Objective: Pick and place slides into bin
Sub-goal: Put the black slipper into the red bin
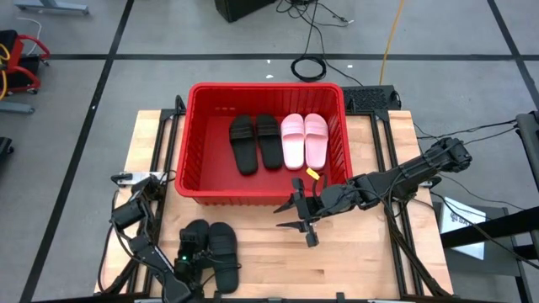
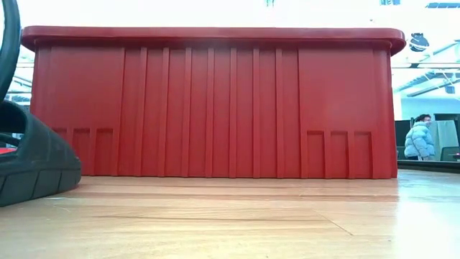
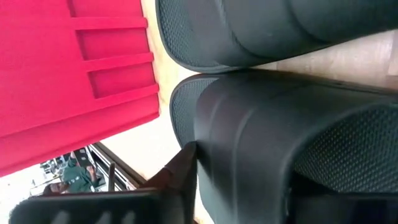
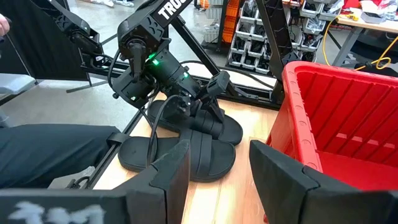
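- The step in hand looks like the pickup of the last two black slides [image 1: 212, 249], which lie side by side on the table [image 1: 354, 261], just outside the bin's [image 1: 187, 143] near wall.
- The left gripper [image 1: 192, 252] is down on the slide of that pair lying farther from the right arm. Its wrist view shows a finger [image 3: 180, 171] against the strap, but I cannot tell whether its jaws have clamped yet.
- To do it well, I judge the jaws should pinch the wide strap through its middle, so the slide hangs level, and the lift should clear the bin's tall rim before moving over it.
- The neighbouring slide touches or nearly touches the one being worked, so a straight-up lift should avoid dragging it.
- The right gripper [image 1: 305, 220] hovers over the table just outside the bin's near wall, well apart from the pair, its jaws apart and empty.
- Inside the bin, two black slides [image 1: 256, 141] and two pale pink slides [image 1: 304, 140] lie in a neat row, soles down.
- The slides are matte moulded foam with a broad strap and a textured footbed.
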Controlling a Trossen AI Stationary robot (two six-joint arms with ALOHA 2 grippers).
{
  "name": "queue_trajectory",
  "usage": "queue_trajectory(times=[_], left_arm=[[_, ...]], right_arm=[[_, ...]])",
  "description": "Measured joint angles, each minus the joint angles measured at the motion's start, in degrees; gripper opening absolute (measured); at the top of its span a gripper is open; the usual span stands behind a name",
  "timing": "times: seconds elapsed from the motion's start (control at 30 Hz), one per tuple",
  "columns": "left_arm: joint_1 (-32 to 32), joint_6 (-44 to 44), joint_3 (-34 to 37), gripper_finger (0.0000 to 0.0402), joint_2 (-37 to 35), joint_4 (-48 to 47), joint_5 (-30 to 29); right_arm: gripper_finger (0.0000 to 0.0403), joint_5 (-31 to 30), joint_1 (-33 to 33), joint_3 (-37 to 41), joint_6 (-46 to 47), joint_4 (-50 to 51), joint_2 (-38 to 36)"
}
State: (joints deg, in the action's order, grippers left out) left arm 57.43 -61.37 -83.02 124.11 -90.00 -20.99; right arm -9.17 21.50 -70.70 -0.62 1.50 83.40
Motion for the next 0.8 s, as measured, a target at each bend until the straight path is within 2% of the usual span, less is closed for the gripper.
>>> queue_trajectory(times=[0.33, 0.57, 0.8], left_arm=[[0.02, 0.54, -0.76, 0.0008, 0.0, -0.14, 0.22], [0.02, 0.59, -0.81, 0.0019, -0.07, -0.1, 1.33], [0.05, 0.84, -0.83, 0.0006, -0.16, 0.07, 2.67]], right_arm=[[0.0155, -0.02, 0.0, 0.45, 0.0, -0.36, 0.0], [0.0155, -0.02, -0.02, 3.69, -0.17, -5.81, 0.0], [0.0155, 0.0, -0.02, 3.78, -2.76, -9.48, 0.0]])
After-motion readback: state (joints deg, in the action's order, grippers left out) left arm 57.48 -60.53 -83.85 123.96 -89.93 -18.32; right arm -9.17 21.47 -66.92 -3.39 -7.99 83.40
